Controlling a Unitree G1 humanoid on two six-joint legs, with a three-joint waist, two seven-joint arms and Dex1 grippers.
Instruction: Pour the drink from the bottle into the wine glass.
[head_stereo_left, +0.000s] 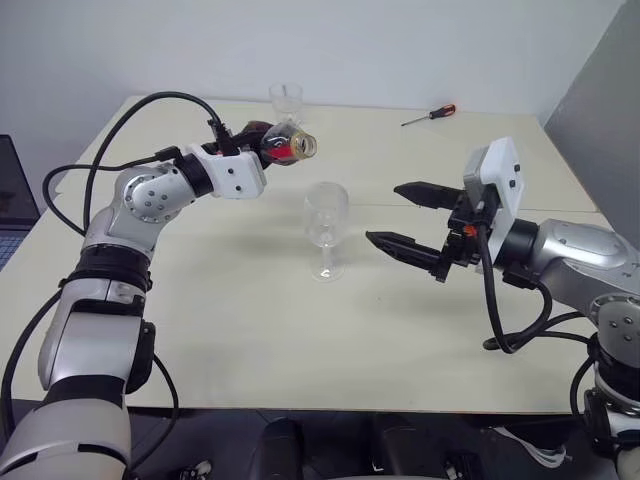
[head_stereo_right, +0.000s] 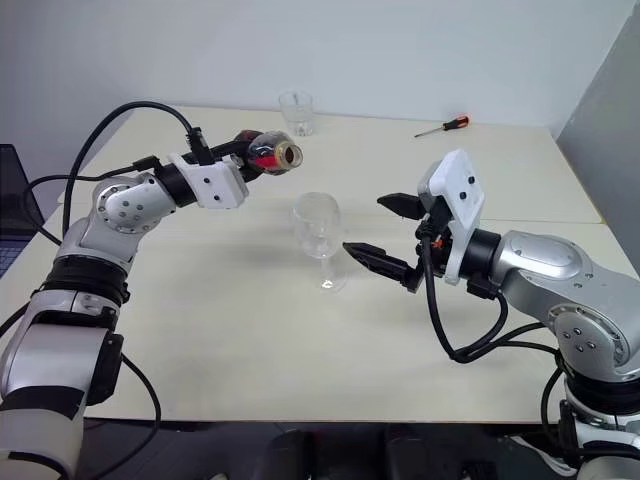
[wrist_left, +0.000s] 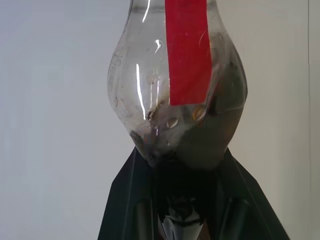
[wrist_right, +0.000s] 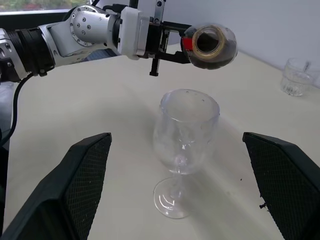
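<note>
- No drink shows in the wine glass (head_stereo_left: 326, 228) yet (pouring remains).
- Above and behind the wine glass, the uncapped bottle (head_stereo_left: 286, 144) lies tipped, clamped in the left gripper's (head_stereo_left: 256, 141) closed fingers.
- Beside the wine glass, the right gripper (head_stereo_left: 404, 215) gapes wide, holding nothing.

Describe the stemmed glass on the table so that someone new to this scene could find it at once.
On the pale cream table, look near the middle, between the two robot arms. There stands the clear wine glass with a rounded bowl, thin stem and round foot, upright and empty. The short clear stemless tumbler at the far edge has no stem.
</note>
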